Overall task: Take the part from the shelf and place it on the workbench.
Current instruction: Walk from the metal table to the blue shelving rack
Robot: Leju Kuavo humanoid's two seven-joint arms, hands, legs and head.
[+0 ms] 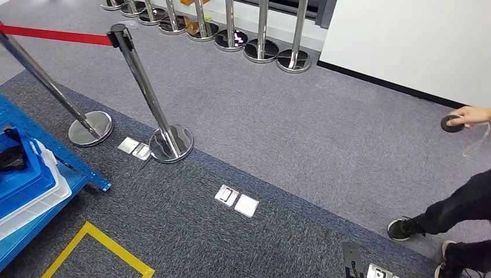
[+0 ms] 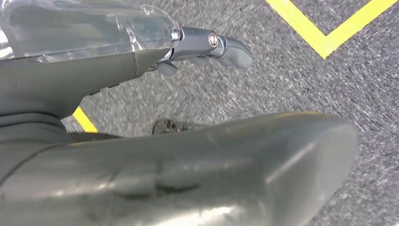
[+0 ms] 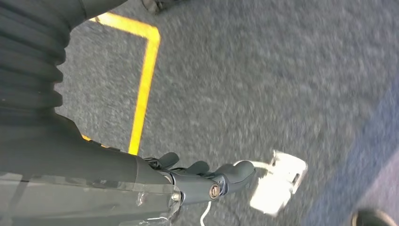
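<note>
Our left hand (image 2: 202, 47) and right hand (image 3: 207, 181) hung empty, fingers loosely apart. We had no part in hand, and couldn't judge the part's weight or where to grip it.

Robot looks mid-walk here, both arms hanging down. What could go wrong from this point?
1. The stanchion with the red belt stands close to the blue shelf; turning toward the shelf could clip its post or base.
2. The person's shoe is near on the right, so a step that way risks contact.
3. The metal floor plates lie in the carpet ahead; if raised, they might catch a foot.
</note>
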